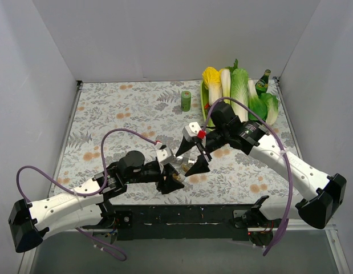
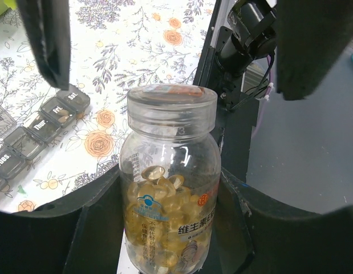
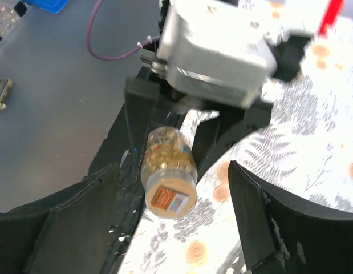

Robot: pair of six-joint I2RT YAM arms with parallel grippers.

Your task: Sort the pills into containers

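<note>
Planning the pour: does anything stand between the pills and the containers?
Yes. The lid sits on the bottle, shutting the pills in. The left gripper holds the bottle; the containers lie beside it, all but one of their labelled flaps seemingly shut too.

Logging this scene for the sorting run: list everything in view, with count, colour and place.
tablecloth: one, floral, under everything
pill bottle: one, clear with golden capsules, in the left pincer
pill organiser: one, dark day-marked strip, on the tablecloth beside the pill bottle
cylinder: one, green, far middle
vegetables: several, green, white and yellow, far right
glass bottle: one, green, behind the vegetables
left pincer: one, black, shut on the pill bottle
right pincer: one, black, open, near the pill bottle
</note>
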